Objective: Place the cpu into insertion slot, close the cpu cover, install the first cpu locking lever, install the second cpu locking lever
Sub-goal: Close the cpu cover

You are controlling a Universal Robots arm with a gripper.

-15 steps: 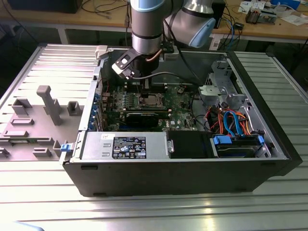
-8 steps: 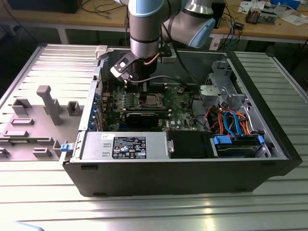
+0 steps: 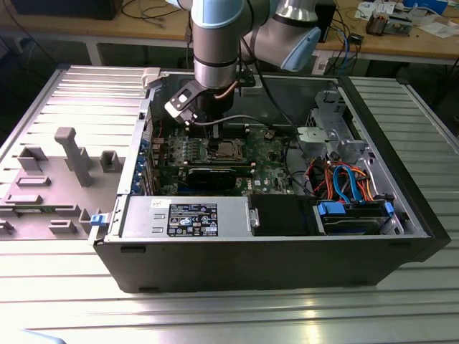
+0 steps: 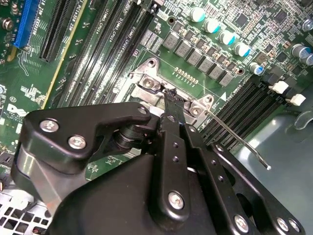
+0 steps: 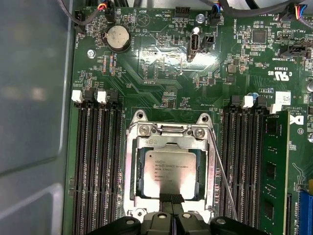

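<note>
The cpu (image 5: pixel 168 171), a silver-grey square, lies in the insertion slot (image 5: pixel 128 171) on the green motherboard. The cpu cover (image 5: pixel 168 142) lies flat around it as a metal frame. My gripper (image 5: pixel 171 198) is shut, its black fingertips together at the cover's edge nearest the camera. In the second wrist view one finger (image 4: pixel 172 117) reaches down to the socket's metal rim (image 4: pixel 149 84). A thin wire locking lever (image 5: pixel 222 176) runs along one side of the socket; its free end (image 4: pixel 266 166) sticks out over the memory slots. In the exterior view my gripper (image 3: pixel 214 136) hangs just above the socket (image 3: pixel 228 149).
The motherboard sits deep in an open black computer case (image 3: pixel 272 251) with walls all round. Long memory slots (image 5: pixel 98 166) flank the socket, one holding a green module (image 5: pixel 274 171). A long black card (image 3: pixel 215 173), a power supply (image 3: pixel 186 217) and orange and blue cables (image 3: pixel 344 179) lie nearby.
</note>
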